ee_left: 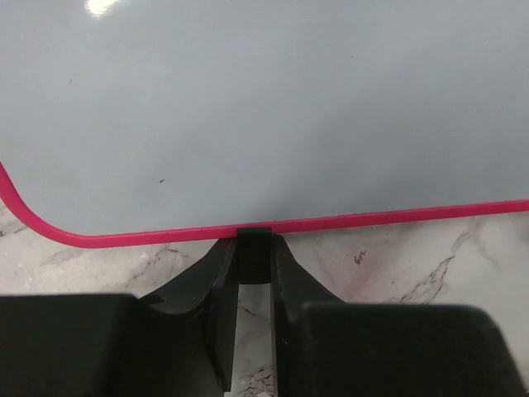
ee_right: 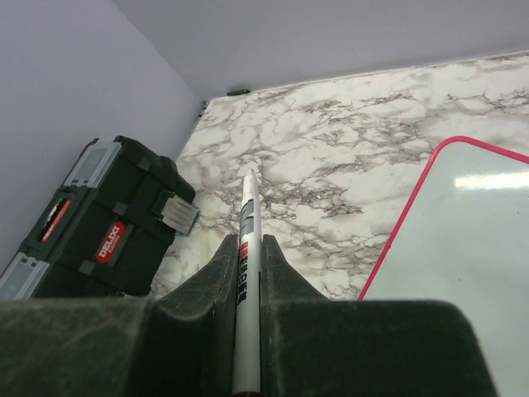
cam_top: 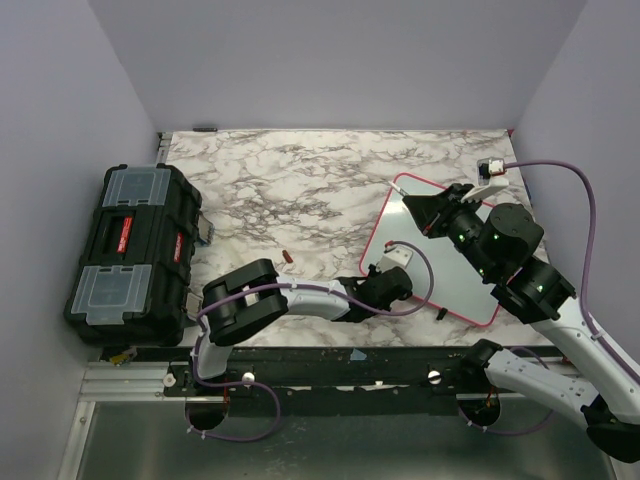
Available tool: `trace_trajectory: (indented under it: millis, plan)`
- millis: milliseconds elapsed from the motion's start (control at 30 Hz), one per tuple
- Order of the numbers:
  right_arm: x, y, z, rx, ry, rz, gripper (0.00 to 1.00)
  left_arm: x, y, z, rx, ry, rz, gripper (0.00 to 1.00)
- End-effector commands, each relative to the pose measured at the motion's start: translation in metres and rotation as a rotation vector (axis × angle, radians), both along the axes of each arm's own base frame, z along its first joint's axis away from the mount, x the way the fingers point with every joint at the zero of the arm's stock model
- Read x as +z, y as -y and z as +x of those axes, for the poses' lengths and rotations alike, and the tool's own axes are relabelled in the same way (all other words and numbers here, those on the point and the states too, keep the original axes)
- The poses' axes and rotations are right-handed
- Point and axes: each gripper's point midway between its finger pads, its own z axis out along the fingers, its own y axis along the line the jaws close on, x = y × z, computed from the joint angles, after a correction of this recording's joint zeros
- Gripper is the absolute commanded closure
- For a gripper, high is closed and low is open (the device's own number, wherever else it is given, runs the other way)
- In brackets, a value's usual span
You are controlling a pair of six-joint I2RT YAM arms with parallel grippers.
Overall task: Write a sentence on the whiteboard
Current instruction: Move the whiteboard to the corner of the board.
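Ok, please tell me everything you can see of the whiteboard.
The whiteboard is a rounded-corner rectangle, glossy white with a thin pink-red frame, lying flat on the marble table, right of centre. No writing shows on its visible part. The left gripper is shut on a small black tab at its near edge; the right arm covers part of it.

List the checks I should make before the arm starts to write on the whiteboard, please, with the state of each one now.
1. Marker gripped: ok, right jaws shut on it.
2. Whiteboard steadied: ok, left jaws shut on its black foot.
3. Writing surface free: ok, no lettering shows.
4. Marker uncapped: cannot tell; a small red piece lies on the marble table.
5. Tip touching the board: no, held clear of it.
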Motion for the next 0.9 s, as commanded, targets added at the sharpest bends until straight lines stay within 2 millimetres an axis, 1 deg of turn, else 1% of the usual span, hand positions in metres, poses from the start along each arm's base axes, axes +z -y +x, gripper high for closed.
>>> trace_trajectory:
  millis: [0,67,100,300,467,633,767,867]
  plan:
    - [0.001,-0.002,-0.003,0.018,-0.007,-0.012,0.99,0.003,0.000,0.008,0.038,0.019,-0.001,0.93]
    - [0.001,-0.002,-0.003,0.018,-0.008,-0.011,0.99,0.002,-0.001,0.009,0.042,0.018,0.002,0.99]
    - [0.000,-0.002,-0.003,0.017,-0.009,-0.011,0.99,0.001,-0.002,0.009,0.043,0.016,0.003,1.00]
    - [0.000,-0.001,-0.003,0.012,-0.010,-0.010,0.99,0.003,-0.009,0.010,0.074,0.017,0.000,1.00]
    - [-0.001,-0.001,-0.002,0.011,-0.014,-0.010,0.99,0.003,-0.021,0.011,0.130,0.013,0.002,1.00]
    - [-0.004,-0.003,-0.001,0.009,-0.019,-0.010,0.99,-0.004,-0.044,0.015,0.207,-0.013,0.025,1.00]
    - [-0.003,-0.004,0.000,0.011,-0.019,-0.005,0.99,-0.008,-0.073,0.021,0.308,-0.033,0.027,1.00]
    - [-0.004,-0.006,0.002,0.011,-0.021,-0.006,0.99,-0.010,-0.092,0.022,0.364,-0.043,0.024,1.00]
